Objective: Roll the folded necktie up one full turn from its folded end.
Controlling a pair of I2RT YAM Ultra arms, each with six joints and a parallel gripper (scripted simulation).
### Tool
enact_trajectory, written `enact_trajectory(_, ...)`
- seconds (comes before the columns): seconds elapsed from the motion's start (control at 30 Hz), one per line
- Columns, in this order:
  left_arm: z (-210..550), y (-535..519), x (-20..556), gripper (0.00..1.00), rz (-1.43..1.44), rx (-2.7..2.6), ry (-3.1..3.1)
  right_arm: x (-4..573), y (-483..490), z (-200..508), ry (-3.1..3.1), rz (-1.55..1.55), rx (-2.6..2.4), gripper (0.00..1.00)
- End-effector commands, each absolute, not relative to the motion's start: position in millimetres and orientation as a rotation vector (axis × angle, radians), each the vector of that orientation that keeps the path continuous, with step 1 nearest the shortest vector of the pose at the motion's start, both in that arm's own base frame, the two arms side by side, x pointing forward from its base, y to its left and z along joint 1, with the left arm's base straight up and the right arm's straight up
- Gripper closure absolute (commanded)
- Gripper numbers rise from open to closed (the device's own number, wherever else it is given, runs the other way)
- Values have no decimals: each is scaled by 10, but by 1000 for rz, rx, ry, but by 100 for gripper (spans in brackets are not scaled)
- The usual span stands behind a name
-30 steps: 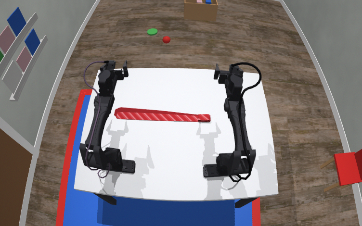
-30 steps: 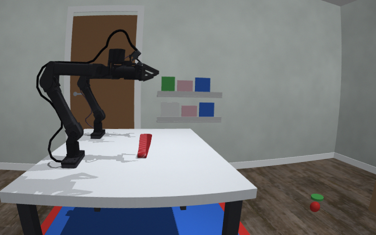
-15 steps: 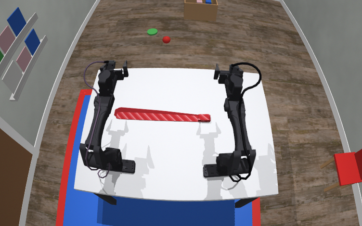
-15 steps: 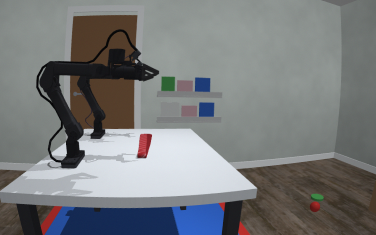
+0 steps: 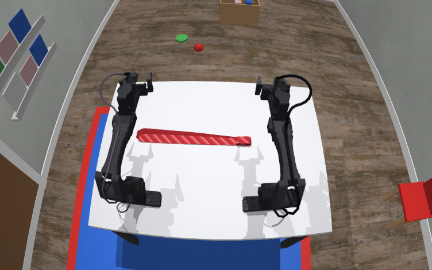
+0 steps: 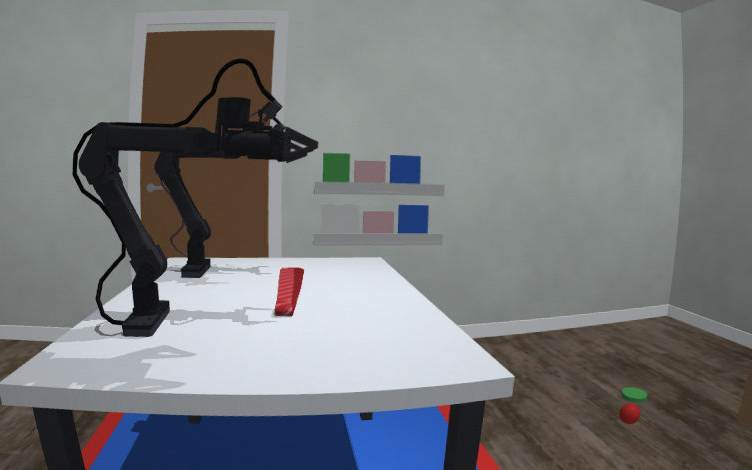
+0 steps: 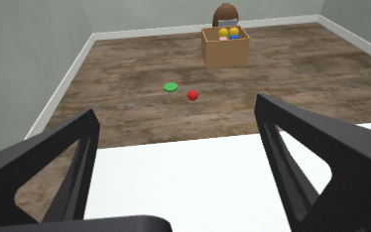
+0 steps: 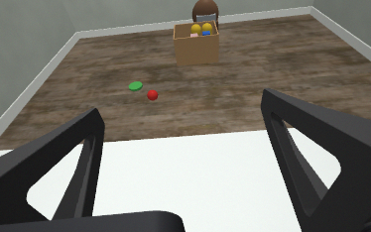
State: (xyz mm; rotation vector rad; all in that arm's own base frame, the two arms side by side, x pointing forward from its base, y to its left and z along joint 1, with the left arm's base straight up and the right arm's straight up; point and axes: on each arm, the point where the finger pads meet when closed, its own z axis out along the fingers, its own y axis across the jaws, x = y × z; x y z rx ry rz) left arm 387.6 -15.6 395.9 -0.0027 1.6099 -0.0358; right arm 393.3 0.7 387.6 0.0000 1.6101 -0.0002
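Observation:
The red striped necktie [image 5: 187,138] [image 6: 287,289] lies long and flat on the white table [image 5: 194,107] [image 6: 332,350], running across it in the top view. Its short folded end [image 5: 243,141] [image 6: 284,311] is at the right there, nearer the right arm. A plain darker red strip shows along its far side, widest at the left end. My left gripper [image 5: 139,77] [image 7: 175,109] is open and empty, high above the table's far left. My right gripper [image 5: 269,80] [image 6: 315,144] [image 8: 180,107] is open and empty, high above the far right. Neither touches the tie.
The arm bases stand at the near side of the table, left base [image 5: 152,197] and right base [image 5: 251,203]. Beyond the table, a green disc [image 5: 181,37], a red ball [image 5: 198,47] and a brown box [image 5: 239,14] are on the floor. A red chair [image 5: 412,201] stands at the right.

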Motion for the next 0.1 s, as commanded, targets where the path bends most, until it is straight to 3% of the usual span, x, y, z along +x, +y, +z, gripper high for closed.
enact_trajectory(0.0,4149,-130,3850,0,-45,-14,1569,3880,-2,4001,1566,-5,-6,0)
enact_trajectory(0.07,4149,-130,3850,0,-45,-14,1569,3880,-2,4001,1566,-5,-6,0)
